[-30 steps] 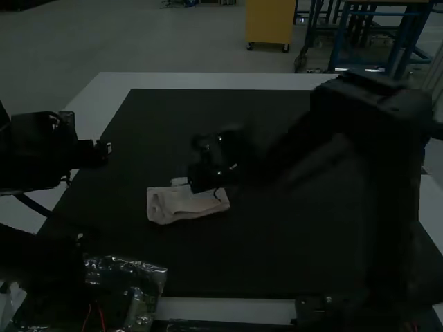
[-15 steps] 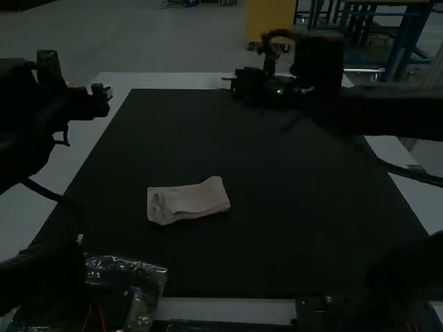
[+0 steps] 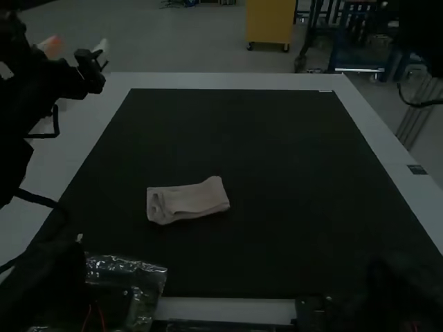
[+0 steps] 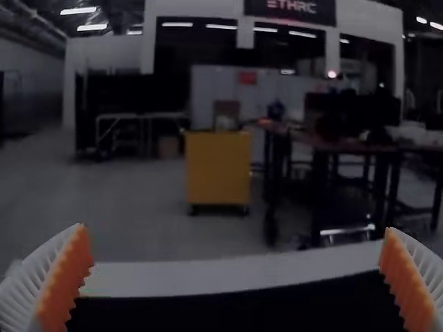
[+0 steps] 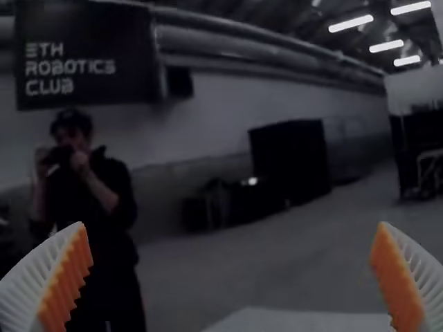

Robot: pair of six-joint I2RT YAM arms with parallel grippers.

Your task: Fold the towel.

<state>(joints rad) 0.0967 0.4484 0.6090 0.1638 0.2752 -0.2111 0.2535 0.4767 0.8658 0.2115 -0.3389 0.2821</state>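
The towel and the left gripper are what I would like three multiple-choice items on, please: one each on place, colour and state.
1. Where does the towel lie?
A) On the white border
B) On the dark mat
C) In a plastic bag

2. What colour are the pads of the left gripper?
A) Orange
B) Blue
C) Green

3. How does the towel lie?
A) Spread out flat
B) Wadded into a ball
C) Folded

B: mat surrounds the towel.
A: both finger faces are orange.
C: stacked layers form a compact strip.
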